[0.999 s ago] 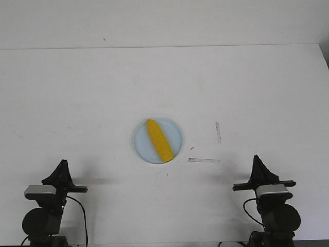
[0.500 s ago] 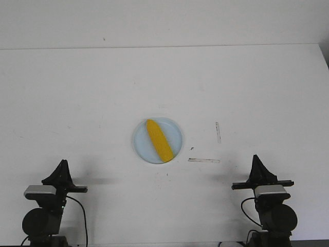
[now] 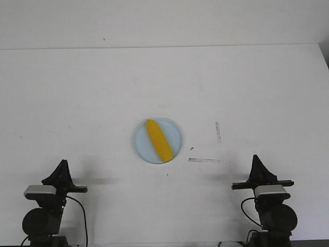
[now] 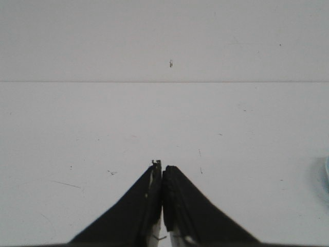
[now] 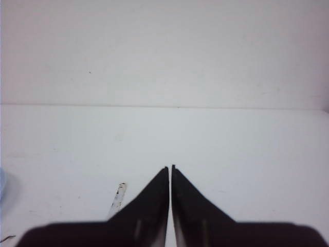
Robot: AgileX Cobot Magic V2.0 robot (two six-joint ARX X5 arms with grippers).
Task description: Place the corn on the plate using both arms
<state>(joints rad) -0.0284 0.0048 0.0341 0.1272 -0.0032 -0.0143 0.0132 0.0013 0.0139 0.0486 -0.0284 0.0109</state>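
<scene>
The yellow corn (image 3: 158,141) lies on the pale blue plate (image 3: 175,128) in the middle of the white table, tapered end toward the back. My left gripper (image 3: 62,163) is shut and empty at the table's near left, far from the plate; its jaws meet in the left wrist view (image 4: 162,168). My right gripper (image 3: 256,158) is shut and empty at the near right; its jaws meet in the right wrist view (image 5: 170,167). A sliver of the plate's rim shows at the edge of the left wrist view (image 4: 327,167).
Two strips of worn tape lie on the table right of the plate, one lengthwise (image 3: 218,132) and one crosswise (image 3: 203,160). The lengthwise strip also shows in the right wrist view (image 5: 118,198). The table's far edge meets a white wall.
The right gripper has shifted very slightly. The corn, the plate and the left arm have not moved.
</scene>
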